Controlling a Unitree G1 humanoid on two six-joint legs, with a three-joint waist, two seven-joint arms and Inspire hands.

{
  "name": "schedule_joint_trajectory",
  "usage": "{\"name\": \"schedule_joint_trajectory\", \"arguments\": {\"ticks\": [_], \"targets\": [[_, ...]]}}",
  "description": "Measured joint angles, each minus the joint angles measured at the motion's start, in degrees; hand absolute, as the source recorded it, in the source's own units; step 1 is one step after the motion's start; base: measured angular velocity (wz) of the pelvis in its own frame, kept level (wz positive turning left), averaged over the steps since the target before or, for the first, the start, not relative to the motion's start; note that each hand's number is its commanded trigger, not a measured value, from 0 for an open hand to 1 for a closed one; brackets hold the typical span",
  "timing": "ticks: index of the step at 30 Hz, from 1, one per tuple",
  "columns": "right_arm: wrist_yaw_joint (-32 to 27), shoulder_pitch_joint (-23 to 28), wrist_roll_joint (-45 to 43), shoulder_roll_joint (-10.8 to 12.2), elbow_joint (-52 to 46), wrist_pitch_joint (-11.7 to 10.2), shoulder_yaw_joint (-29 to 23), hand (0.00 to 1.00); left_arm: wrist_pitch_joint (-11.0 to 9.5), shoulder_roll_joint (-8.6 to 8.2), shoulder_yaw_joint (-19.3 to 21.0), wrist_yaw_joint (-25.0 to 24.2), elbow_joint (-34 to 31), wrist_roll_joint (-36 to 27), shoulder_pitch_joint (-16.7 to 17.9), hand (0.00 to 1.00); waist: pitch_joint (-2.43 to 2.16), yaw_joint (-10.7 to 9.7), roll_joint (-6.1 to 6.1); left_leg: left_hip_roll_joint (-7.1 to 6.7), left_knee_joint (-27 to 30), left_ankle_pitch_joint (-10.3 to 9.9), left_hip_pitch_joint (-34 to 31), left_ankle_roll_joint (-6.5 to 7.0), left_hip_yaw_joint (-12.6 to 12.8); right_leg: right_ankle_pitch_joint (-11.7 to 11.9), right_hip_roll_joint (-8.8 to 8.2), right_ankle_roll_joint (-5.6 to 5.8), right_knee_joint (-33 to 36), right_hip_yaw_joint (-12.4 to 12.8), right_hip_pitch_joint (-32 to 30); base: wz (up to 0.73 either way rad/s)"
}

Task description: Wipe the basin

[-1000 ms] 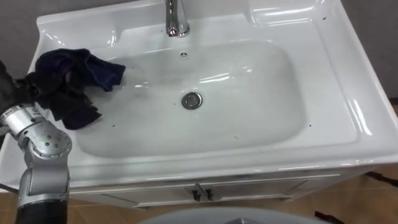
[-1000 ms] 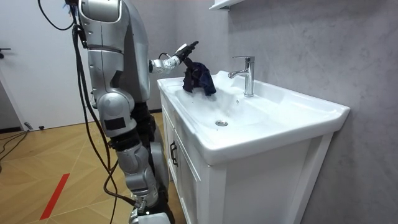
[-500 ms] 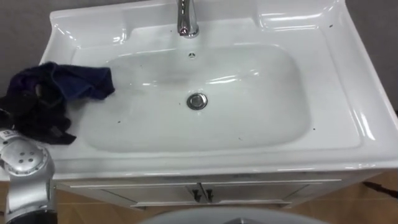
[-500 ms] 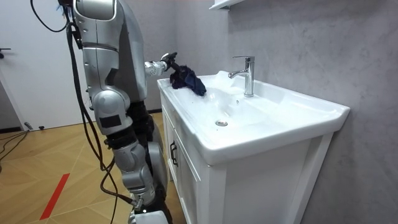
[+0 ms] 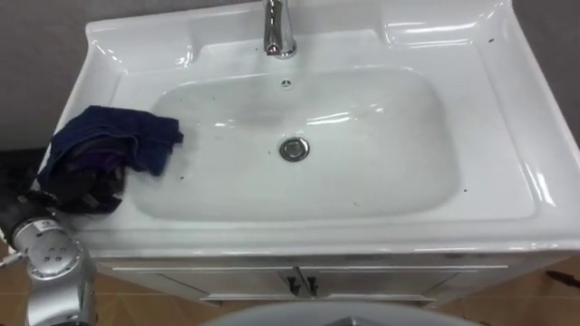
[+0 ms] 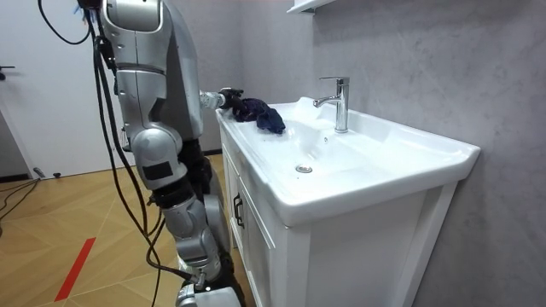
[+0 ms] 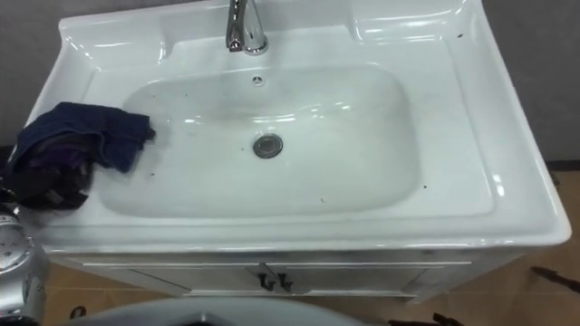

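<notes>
**Student:** Where does the cloth lie?

**Tutor:** The dark blue cloth (image 5: 118,147) lies bunched on the white basin's (image 5: 507,118) left rim. One corner droops over the edge toward the bowl, well apart from the drain (image 5: 294,149) at the bowl's middle and from the chrome tap (image 5: 279,32) on the back ledge.

**Student:** And the hand?

**Tutor:** The left hand (image 6: 227,95) meets the cloth at its outer end, by the basin's left edge, with the silver forearm coming in from the lower left. The hand is sunk in the dark folds, so whether it grips the cloth or merely rests against it cannot be told.

**Student:** How does the robot stand?

**Tutor:** Upright on the wooden floor (image 6: 51,247) at the room view's left, close against the vanity cabinet (image 6: 256,247) and facing the basin. The bowl carries small dark specks.
</notes>
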Motion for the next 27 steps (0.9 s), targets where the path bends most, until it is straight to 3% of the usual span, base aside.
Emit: {"name": "schedule_joint_trajectory", "arguments": {"ticks": [5,11,18,23,27], "targets": [[1.6,-0.2,0.5,-0.2,0.0,-0.8,0.6,0.0,0.0,0.67,-3.2,-2.0,-2.3,-0.1,0.0,0.0,0.32,-0.5,-0.45,-0.67,-0.1,0.2,-0.7,0.26,-1.5,-0.2,-0.48,0.36,0.0,-1.2,0.0,0.16],[3.5,-2.5,0.5,0.1,0.6,-1.9,2.8,0.0,-0.2,0.92,-5.7,-5.9,-7.5,0.0,0.1,0.0,1.24,-0.8,-2.08,-1.05,0.1,0.4,-1.1,0.47,-2.1,-0.3,-0.75,0.48,-0.1,-2.1,0.0,0.06],[4.4,-5.2,0.5,-0.1,3.9,-3.6,2.7,0.0,-0.6,0.92,-9.6,-8.6,-17.3,0.2,0.0,0.0,1.18,-2.9,-2.14,-1.05,0.7,0.4,-2.4,0.48,-2.7,-0.3,-0.66,0.46,-0.1,-2.2,-0.8,0.04],[4.3,-5.4,0.6,0.0,4.8,-4.2,2.7,0.0,-1.8,2.14,-12.0,-13.1,-21.5,-6.4,-1.1,0.0,1.04,-4.5,-1.73,-0.99,0.6,0.4,-2.2,0.47,-2.6,-0.3,-0.62,0.43,0.1,-2.0,-0.8,-0.02],[4.4,-5.0,1.0,0.0,5.0,-4.4,2.5,0.0,-2.3,2.12,-12.3,-18.0,-21.5,-20.1,-3.4,0.0,1.06,-4.5,-1.69,-0.82,0.6,0.4,-1.7,0.47,-2.2,-0.2,-0.59,0.34,0.3,-1.9,-0.7,-0.07]]}}
